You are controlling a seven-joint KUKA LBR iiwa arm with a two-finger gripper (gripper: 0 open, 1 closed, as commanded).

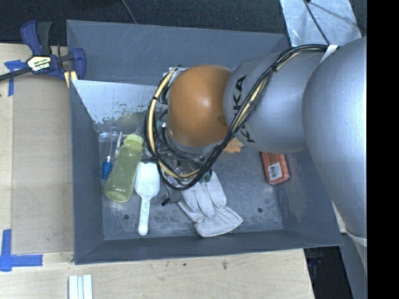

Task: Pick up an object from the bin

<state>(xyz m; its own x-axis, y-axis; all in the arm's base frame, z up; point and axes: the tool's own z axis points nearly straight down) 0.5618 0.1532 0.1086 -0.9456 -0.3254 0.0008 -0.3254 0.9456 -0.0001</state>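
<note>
My gripper (168, 197) reaches down at the bin's middle, mostly hidden under the arm's orange dome; a dark tip shows between a white scoop and a white glove. The white scoop (146, 189) lies just left of it, handle pointing to the front wall. The crumpled white glove (209, 207) lies just right of it, toward the front. A pale yellow-green bottle (124, 167) lies further left, beside the scoop.
A clear plastic piece with a blue part (108, 153) lies by the left wall. A red-brown flat packet (275, 167) rests at the right. A small orange bit (234, 146) peeks out beside the dome. The arm covers the bin's back right.
</note>
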